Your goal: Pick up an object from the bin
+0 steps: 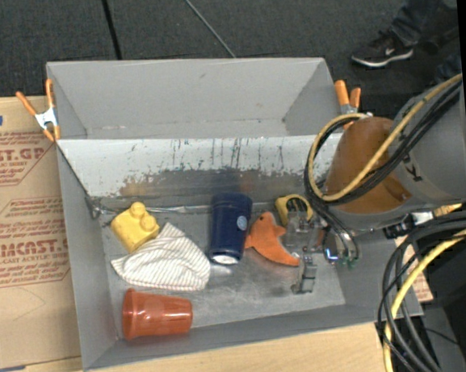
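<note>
My gripper [305, 257] is low over the right part of the bin floor, its fingers pointing down. Just left of it lies a flat orange piece [268, 240], touching or almost touching the fingers. A small yellow ring-like thing [287, 205] sits right behind the gripper, partly hidden by it. A dark blue cylinder with a white label [229, 226] lies on its side to the left of the orange piece.
Further left lie a white striped cloth [163, 262], a yellow toy block [135, 224] behind it and an orange-red cup [156, 313] on its side near the front wall. The arm with its orange cover and cables fills the bin's right side.
</note>
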